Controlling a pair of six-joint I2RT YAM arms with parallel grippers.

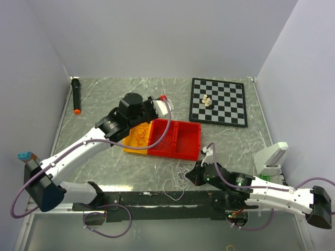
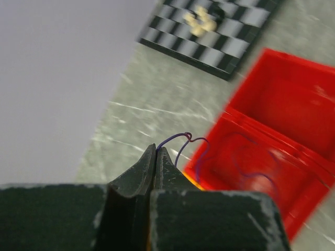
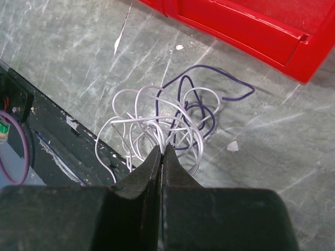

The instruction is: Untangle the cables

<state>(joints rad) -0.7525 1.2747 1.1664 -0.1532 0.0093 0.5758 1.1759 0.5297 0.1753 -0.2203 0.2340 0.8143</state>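
Jaws clenched — left jaws pinching a purple cable [image 2: 180, 136] over the red tray [image 2: 282, 89], right jaws gripping the white clump [image 3: 157, 124] at its 3 o'clock — a hard tug could cinch loops.

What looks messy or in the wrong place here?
The white and purple cables lie in a tangled clump on the table, outside the red bin, right at the right gripper's shut jaws. On the chessboard, a few chess pieces huddle together in one heap instead of standing on separate squares.
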